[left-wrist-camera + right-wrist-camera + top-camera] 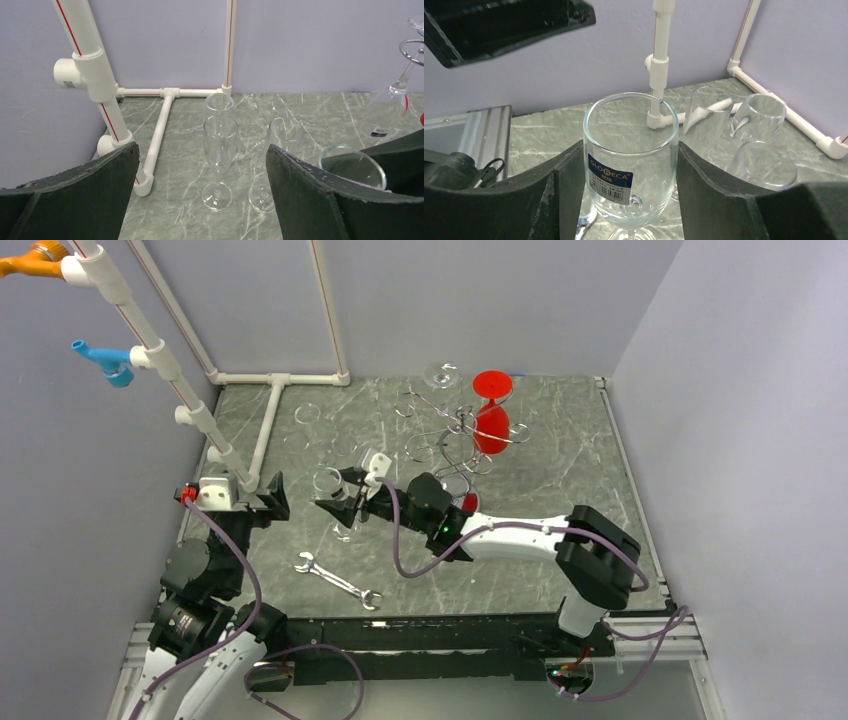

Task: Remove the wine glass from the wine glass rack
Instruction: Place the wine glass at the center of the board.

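Observation:
A clear wine glass (pixel 629 165) with a blue label stands upright between the two fingers of my right gripper (pixel 629 150), which is shut on its bowl. From above, that gripper (pixel 335 498) is left of the wine glass rack (pixel 457 427), and the held glass (pixel 328 480) is apart from the rack. A red glass (pixel 492 415) and a clear one (pixel 440 375) hang on the chrome wire rack. My left gripper (pixel 274 500) is open and empty, just left of the held glass (pixel 352 165).
Three clear flutes (pixel 220 145) (pixel 283 140) (pixel 219 104) stand ahead of the left gripper. A white pipe frame (pixel 270 430) runs along the back left. A silver wrench (pixel 338 582) lies near the front edge. Walls close in on three sides.

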Robot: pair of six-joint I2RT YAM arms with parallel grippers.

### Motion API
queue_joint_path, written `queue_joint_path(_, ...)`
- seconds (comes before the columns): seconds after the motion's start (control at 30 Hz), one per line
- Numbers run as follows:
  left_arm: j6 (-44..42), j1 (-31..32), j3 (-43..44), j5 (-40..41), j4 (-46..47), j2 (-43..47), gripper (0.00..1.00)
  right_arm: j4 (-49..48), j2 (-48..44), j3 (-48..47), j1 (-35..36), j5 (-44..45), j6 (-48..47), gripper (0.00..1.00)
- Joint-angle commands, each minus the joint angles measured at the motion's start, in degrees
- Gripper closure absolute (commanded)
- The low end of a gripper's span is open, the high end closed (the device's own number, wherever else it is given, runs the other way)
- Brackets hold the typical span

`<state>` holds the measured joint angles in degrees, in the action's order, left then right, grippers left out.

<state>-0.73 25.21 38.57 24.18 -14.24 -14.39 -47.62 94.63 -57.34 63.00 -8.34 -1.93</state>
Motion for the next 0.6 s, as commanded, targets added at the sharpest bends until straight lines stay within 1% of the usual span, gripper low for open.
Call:
queue_joint_path(0.0, -0.98, -0.22, -0.33, 2.17, 1.95, 0.59, 0.01, -10.25, 1.69, -0.49, 1.00, 1.94, -1.27, 1.00)
queue_joint_path(0.23, -1.19, -0.17, -0.51, 3.16, 2.13, 1.31, 0.01, -12.55, 5.14, -0.21, 1.39, 3.28, -1.56, 1.00)
queue_joint_path(0.57, -1.42, -0.19, -0.69, 2.95, 2.36, 1.65, 0.01, -18.84, 8.78, 1.57, 1.62, 7.43, -1.96, 1.00)
